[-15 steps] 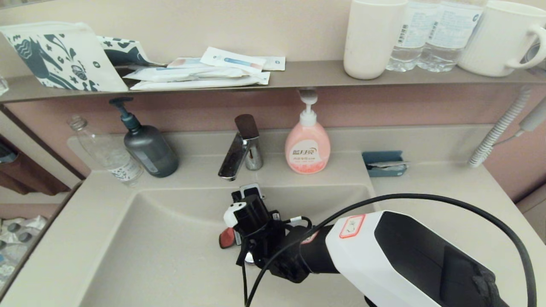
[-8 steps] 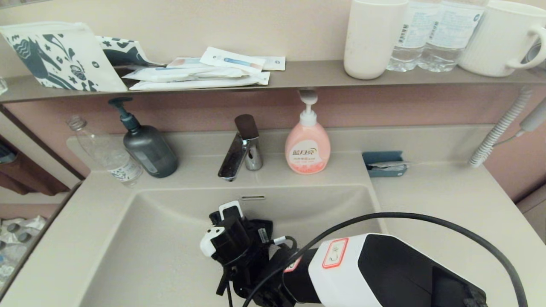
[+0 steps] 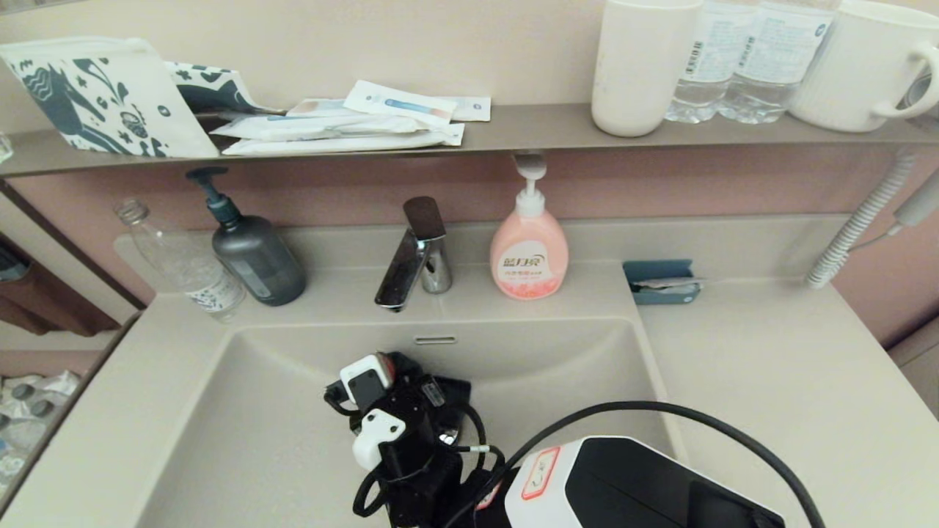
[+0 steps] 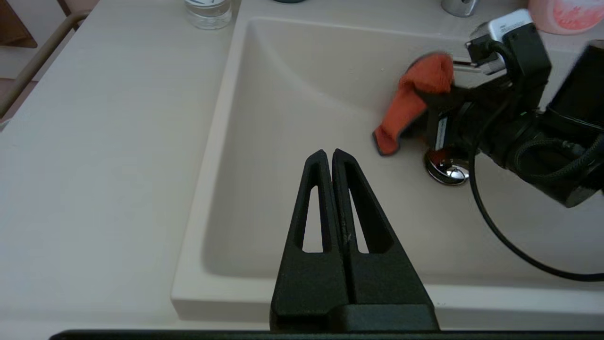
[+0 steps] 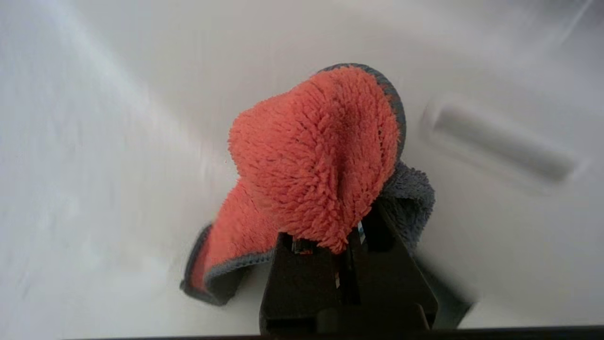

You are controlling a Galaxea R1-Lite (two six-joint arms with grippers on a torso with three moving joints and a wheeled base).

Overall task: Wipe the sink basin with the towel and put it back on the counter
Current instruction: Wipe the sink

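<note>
Right gripper down in sink basin, jaws clamped on towel; cloth bunched ahead of jaws, so pile meets basin first. Towel just beside drain plug. Left gripper parked over near rim, jaws together, empty. Return to surface pending.

A red-orange towel with a dark grey back, a beige basin and counter with a chrome drain plug, a pink soap bottle, a dark grey pump bottle, and a white pouch with dark blue patterns.
</note>
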